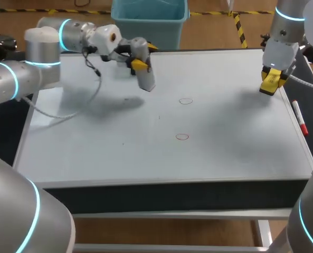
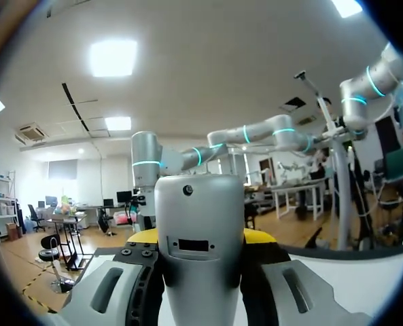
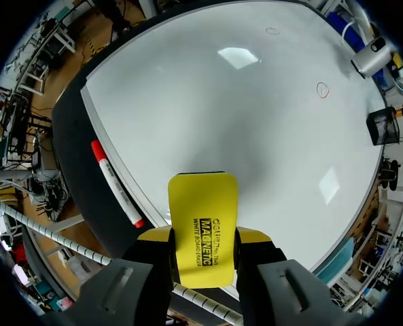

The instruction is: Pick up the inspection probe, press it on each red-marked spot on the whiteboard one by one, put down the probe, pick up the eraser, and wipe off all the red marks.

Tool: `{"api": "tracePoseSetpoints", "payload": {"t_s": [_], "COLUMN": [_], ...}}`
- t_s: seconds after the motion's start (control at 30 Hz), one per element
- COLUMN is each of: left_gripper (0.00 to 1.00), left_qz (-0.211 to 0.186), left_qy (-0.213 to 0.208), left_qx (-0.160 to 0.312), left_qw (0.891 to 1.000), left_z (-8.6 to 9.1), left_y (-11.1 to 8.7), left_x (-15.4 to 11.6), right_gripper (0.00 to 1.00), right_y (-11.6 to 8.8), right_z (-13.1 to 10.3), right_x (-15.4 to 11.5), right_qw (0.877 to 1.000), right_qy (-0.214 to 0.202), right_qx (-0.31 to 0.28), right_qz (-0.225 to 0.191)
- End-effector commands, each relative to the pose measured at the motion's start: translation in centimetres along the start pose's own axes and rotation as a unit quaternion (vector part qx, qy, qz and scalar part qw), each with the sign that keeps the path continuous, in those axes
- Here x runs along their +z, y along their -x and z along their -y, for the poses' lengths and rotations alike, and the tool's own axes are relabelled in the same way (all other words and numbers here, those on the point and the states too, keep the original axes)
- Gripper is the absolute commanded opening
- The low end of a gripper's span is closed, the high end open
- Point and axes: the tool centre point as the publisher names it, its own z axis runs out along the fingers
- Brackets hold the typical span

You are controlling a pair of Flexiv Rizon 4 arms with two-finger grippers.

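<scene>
The left gripper (image 1: 139, 64) pinches the grey probe (image 1: 145, 78) from both sides and holds it up in the air over the far left part of the whiteboard (image 1: 93, 142). The probe tip points down at a slant and does not touch the board. The right gripper (image 3: 202, 239) is squeezed onto the yellow eraser (image 3: 202, 210) and holds it up over the far right corner of the board, off the surface. Two small red rings are on the board, one farther (image 1: 186, 100) and one nearer (image 1: 182, 136), both around the middle and well apart from both tools. A red marker (image 1: 300, 117) lies just off the right edge of the board. So the first step looks done: the probe is picked up. I cannot tell if the probe has pressed any ring, since a press leaves no sign I can see. The eraser is already in hand too, though the probe is not put down yet. No ring is wiped — both look whole and round. What is left, I think, is any pressing not yet done, setting the probe down, then rubbing both rings away with the eraser.
</scene>
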Motion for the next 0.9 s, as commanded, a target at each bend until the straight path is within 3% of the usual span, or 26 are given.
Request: {"api": "tracePoseSetpoints", "payload": {"t_s": [0.03, 0.5, 0.9], "left_gripper": [0.00, 0.00, 0.00], "left_qz": [0.133, 0.190, 0.198], "left_qy": [0.058, 0.063, 0.062], "left_qx": [0.001, -0.021, -0.048], "left_qw": [0.989, 0.980, 0.977], "left_z": [1.3, 1.6, 1.4], "left_y": [-4.1, -7.9, -8.6], "left_x": [-2.5, -8.9, -10.7], "right_gripper": [0.00, 0.00, 0.00], "right_y": [0.0, 0.0, 0.0], "right_z": [0.1, 0.1, 0.1], "right_x": [-0.1, -0.1, -0.1], "right_qw": [1.000, 1.000, 1.000], "right_qy": [0.000, 0.000, 0.000], "right_qx": [-0.001, -0.001, -0.001], "right_qz": [-0.002, -0.002, -0.002]}}
